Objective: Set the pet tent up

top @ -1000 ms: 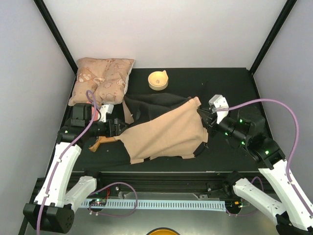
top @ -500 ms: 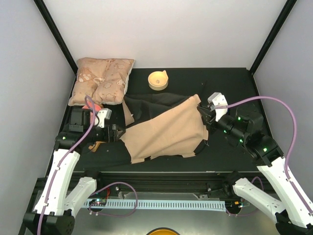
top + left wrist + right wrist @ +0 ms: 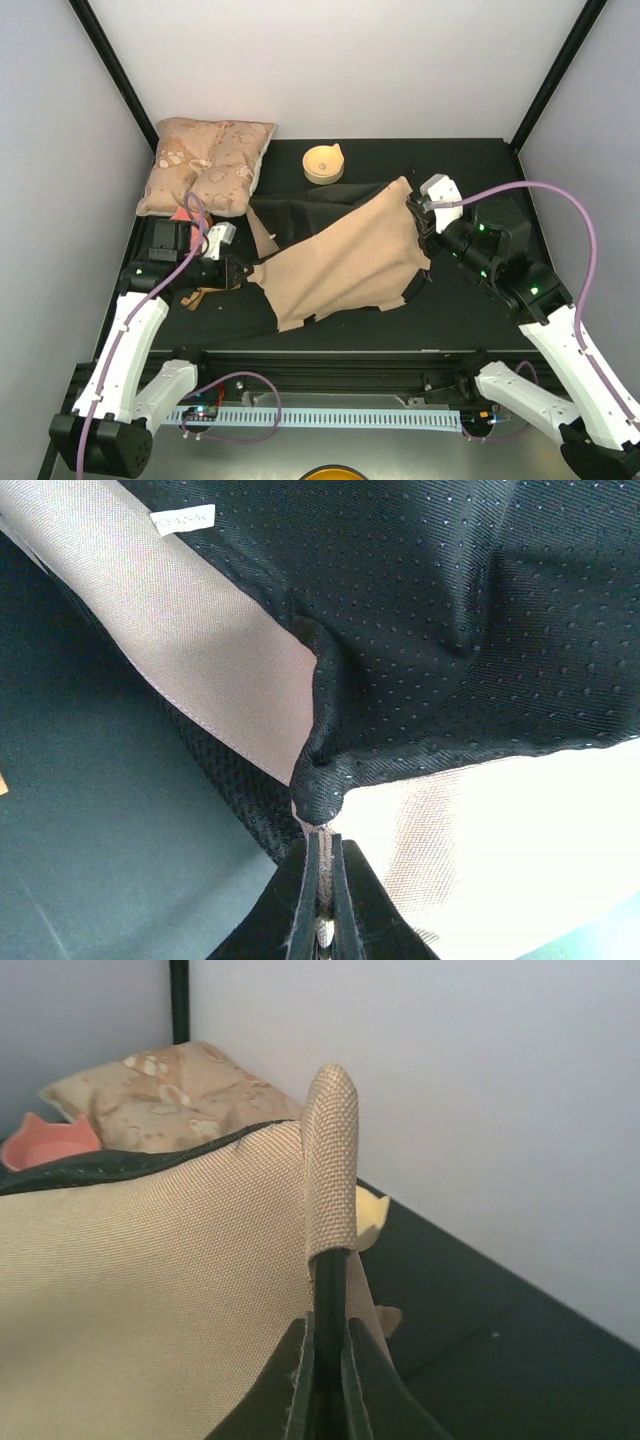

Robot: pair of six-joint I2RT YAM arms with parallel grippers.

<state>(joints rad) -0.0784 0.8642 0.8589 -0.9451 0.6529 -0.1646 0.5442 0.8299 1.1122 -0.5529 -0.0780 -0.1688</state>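
I see the pet tent lying collapsed mid-table, a rumpled tan sheet with black floor fabric showing behind it, stretched between my two arms. The left gripper is pinched tight on its left edge, and the right gripper is clamped on the black pole below a tan sleeve at its far right corner. The black table sits inside pale walls. A patterned pillow and a small yellow bowl lie at the back.
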